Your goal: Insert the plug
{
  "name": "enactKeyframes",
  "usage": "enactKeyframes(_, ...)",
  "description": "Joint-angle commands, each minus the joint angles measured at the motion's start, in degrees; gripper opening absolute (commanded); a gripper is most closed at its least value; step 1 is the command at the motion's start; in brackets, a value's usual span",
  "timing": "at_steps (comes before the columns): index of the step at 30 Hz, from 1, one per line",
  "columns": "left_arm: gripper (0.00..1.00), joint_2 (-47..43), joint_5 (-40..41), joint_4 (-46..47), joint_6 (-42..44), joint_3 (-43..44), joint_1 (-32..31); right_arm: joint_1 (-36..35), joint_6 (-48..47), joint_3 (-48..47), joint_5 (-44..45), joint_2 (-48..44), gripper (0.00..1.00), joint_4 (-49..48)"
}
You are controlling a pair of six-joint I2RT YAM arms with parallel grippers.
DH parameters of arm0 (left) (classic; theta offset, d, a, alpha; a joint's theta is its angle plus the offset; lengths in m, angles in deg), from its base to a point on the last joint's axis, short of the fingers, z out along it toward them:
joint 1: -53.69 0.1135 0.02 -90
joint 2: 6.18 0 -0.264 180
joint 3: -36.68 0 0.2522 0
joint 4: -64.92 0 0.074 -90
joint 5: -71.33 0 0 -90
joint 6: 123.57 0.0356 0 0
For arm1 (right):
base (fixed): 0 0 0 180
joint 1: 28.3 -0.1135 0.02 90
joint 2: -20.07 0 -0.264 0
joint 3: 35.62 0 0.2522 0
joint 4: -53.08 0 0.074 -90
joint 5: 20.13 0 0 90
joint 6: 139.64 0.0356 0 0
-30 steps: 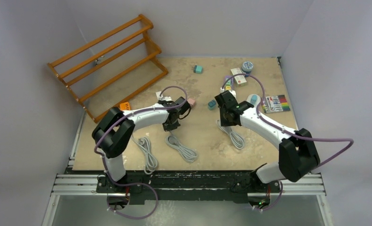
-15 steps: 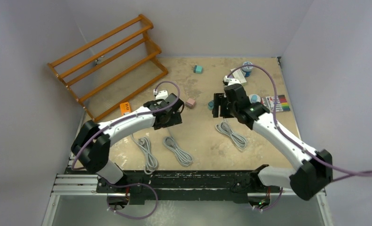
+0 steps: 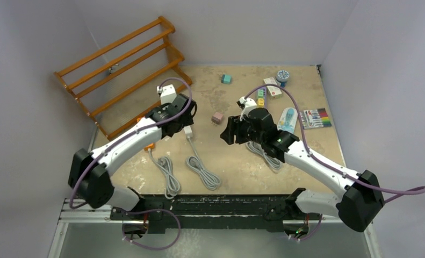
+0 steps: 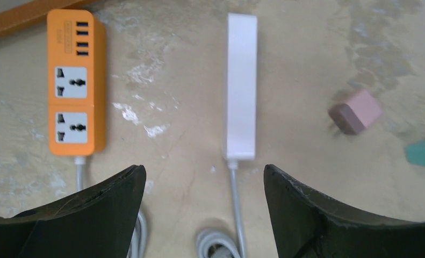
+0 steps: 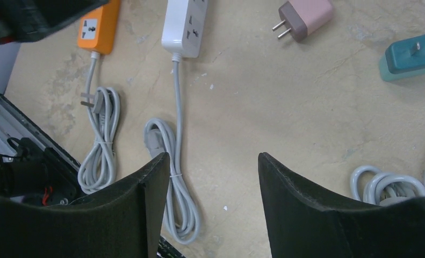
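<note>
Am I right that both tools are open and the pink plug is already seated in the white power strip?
Not quite: the pink plug lies loose on the table, apart from the white power strip, as the right wrist view shows. The left tool and right tool are indeed open.

Soft, even light from above leaves faint shadows under the wooden rack (image 3: 113, 46), and the pink plug (image 4: 355, 112) looks slightly blurred in the left wrist view.

Right end effector (image 5: 213, 161) hangs over the worktop (image 5: 285, 118), jaws spread wide. White power strip (image 5: 186, 21) at top centre, orange strip (image 5: 96, 27) to its left, each trailing a coiled grey cord (image 5: 172, 161). Pink plug (image 5: 305, 15) and teal plug (image 5: 411, 56) lie apart, upper right.
</note>
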Motion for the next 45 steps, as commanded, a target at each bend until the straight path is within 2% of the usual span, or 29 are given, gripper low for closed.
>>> enactKeyframes(1,0.82,7.1,-2.7,2.8,7.0,4.4,8.0,-0.5,1.4,1.4,0.2,-3.5,0.62,-4.3)
enactKeyframes(4,0.86,8.4,-11.4,13.8,11.3,1.9,10.3,-0.6,2.1,3.1,0.5,-6.2,0.62,-3.7)
enactKeyframes(5,0.87,9.4,-12.1,15.0,11.6,2.2,10.4,-0.6,2.3,3.6,0.4,-7.0,0.62,-3.5)
enactKeyframes(15,0.86,25.5,-10.5,13.7,13.5,11.5,10.4,-0.8,2.1,5.8,0.2,-10.0,0.62,-1.9)
enactKeyframes(18,0.77,29.3,-9.9,12.8,14.0,13.2,10.8,-0.9,2.0,5.9,-0.7,-9.3,0.62,-2.4)
enactKeyframes(25,0.45,31.3,-13.0,14.8,13.8,12.8,12.4,-4.0,0.6,6.9,-3.2,-5.2,0.62,-6.0)
enactKeyframes(28,0.29,29.6,-15.3,18.6,12.8,9.6,13.0,-9.6,2.3,6.4,-1.5,-1.1,0.65,-8.5)
enactKeyframes(32,0.10,27.4,-19.0,22.6,11.2,5.5,13.9,-19.2,4.1,3.4,6.1,7.8,0.73,-9.3)
enactKeyframes(35,0.00,26.2,-20.4,24.5,10.6,3.5,14.2,-23.5,5.2,-0.6,10.2,15.7,0.75,-7.4)
enactKeyframes(39,0.00,24.7,-22.6,26.5,9.9,1.1,14.9,-27.3,6.8,-4.9,16.1,24.7,0.75,-2.2)
enactKeyframes(42,0.00,23.0,-24.7,29.4,8.7,-1.6,15.5,-28.7,8.6,-6.0,18.5,28.0,0.72,1.0)
enactKeyframes(44,0.00,21.8,-27.1,31.9,7.4,-3.8,16.1,-28.8,10.9,-5.9,19.8,29.8,0.65,3.0)
enactKeyframes(45,0.00,21.1,-28.7,33.6,6.7,-4.9,16.3,-28.8,12.2,-5.7,20.7,30.3,0.56,4.1)
